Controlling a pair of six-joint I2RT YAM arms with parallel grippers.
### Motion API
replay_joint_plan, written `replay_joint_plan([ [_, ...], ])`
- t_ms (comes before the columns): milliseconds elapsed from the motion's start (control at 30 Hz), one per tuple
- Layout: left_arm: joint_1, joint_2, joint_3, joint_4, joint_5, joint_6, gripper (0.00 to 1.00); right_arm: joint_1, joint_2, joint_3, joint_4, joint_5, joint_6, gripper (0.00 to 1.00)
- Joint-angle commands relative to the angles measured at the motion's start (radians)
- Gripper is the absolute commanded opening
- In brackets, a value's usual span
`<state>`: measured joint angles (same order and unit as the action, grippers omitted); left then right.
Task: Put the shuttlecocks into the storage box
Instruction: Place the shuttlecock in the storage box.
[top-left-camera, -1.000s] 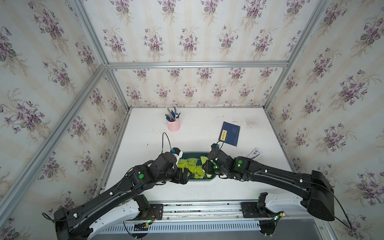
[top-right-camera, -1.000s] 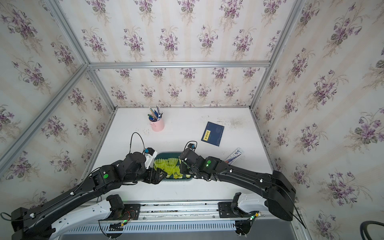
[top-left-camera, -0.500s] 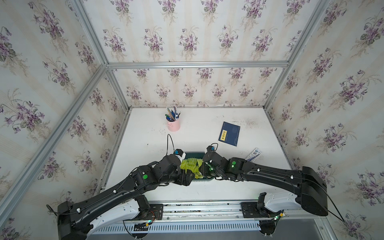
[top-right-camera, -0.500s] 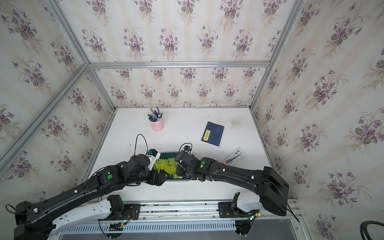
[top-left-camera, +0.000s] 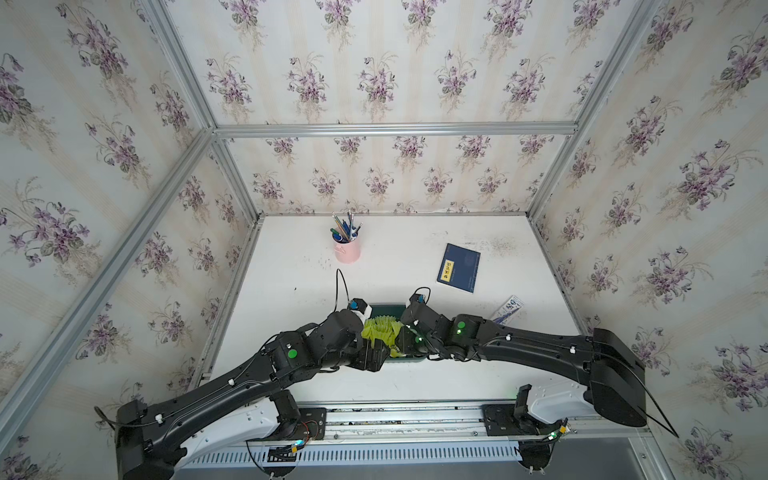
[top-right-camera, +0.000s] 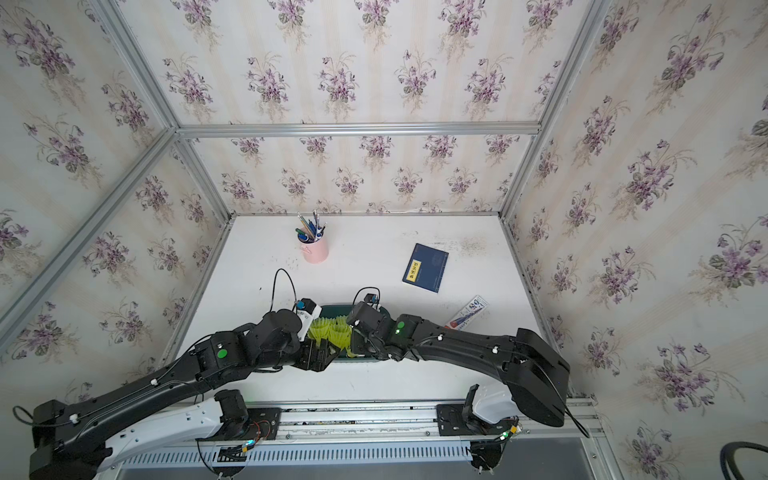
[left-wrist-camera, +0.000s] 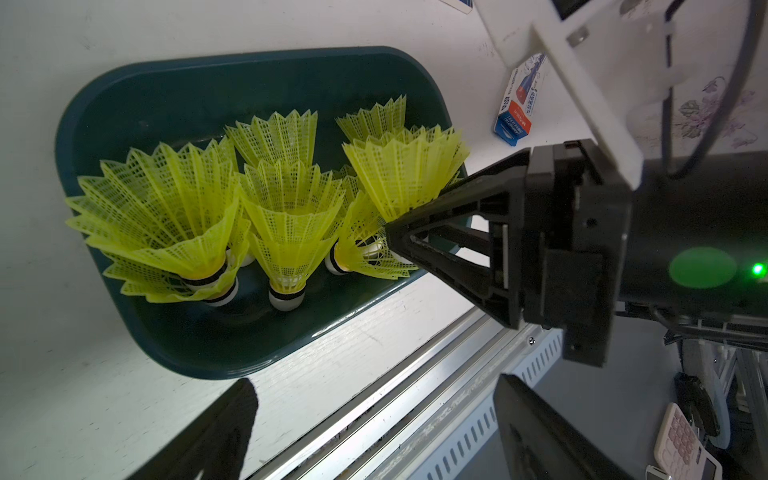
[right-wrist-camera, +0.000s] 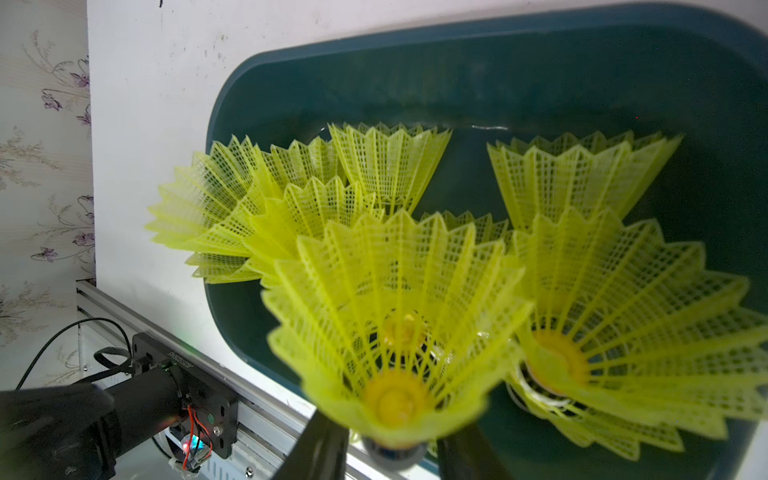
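The dark teal storage box (top-left-camera: 386, 308) (top-right-camera: 336, 309) lies near the table's front edge, and both arms reach over it. Several neon yellow-green shuttlecocks (top-left-camera: 380, 330) (left-wrist-camera: 286, 208) stand inside it, tips down. My right gripper (right-wrist-camera: 392, 453) hangs over the box's near side. Its fingers are parted on either side of one blurred shuttlecock (right-wrist-camera: 395, 332), with a gap at its tip. From the left wrist this gripper (left-wrist-camera: 399, 232) sits at that shuttlecock's base. My left gripper (left-wrist-camera: 374, 432) is wide open and empty over the box's near side.
A pink pen cup (top-left-camera: 347, 251) stands at the back left. A flat navy book (top-left-camera: 458, 268) lies at the back right, and a small printed packet (top-left-camera: 507, 309) lies right of the box. The aluminium rail (top-left-camera: 395, 415) runs along the front edge.
My right gripper has moved down over the box, and its jaws have parted from shut. My left arm has moved a little to the right and stayed open.
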<state>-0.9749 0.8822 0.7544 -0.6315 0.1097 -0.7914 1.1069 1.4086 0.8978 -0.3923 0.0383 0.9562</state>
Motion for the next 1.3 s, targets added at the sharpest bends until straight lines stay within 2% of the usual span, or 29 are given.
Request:
replay_joint_plan([
  [0,0.002,-0.002,-0.004,0.023,-0.009,-0.003,0.93,0.002,-0.01,0.007,-0.026,0.005,-0.017,0.42],
  [400,0.001,0.004,-0.007,0.03,-0.024,-0.015,0.92,0.002,-0.035,0.086,-0.109,0.015,-0.035,0.45],
  [900,0.002,0.031,0.029,-0.003,-0.07,-0.053,0.92,-0.049,-0.072,0.151,-0.21,0.004,-0.088,0.55],
  [1000,0.018,0.036,0.05,-0.018,-0.064,-0.054,0.92,-0.088,-0.068,0.204,-0.249,0.023,-0.128,0.62],
  [1100,0.08,0.026,0.064,-0.032,-0.024,-0.054,0.94,-0.154,-0.071,0.249,-0.276,0.02,-0.18,0.71],
  [1133,0.113,0.019,0.073,-0.045,-0.01,-0.048,0.95,-0.184,-0.075,0.26,-0.283,0.017,-0.197,0.88],
  [1167,0.151,0.015,0.084,-0.056,0.009,-0.038,0.97,-0.214,-0.079,0.269,-0.287,0.014,-0.216,1.0],
  [1267,0.256,0.004,0.135,-0.113,0.028,0.009,1.0,-0.33,-0.096,0.279,-0.292,-0.02,-0.263,1.0],
])
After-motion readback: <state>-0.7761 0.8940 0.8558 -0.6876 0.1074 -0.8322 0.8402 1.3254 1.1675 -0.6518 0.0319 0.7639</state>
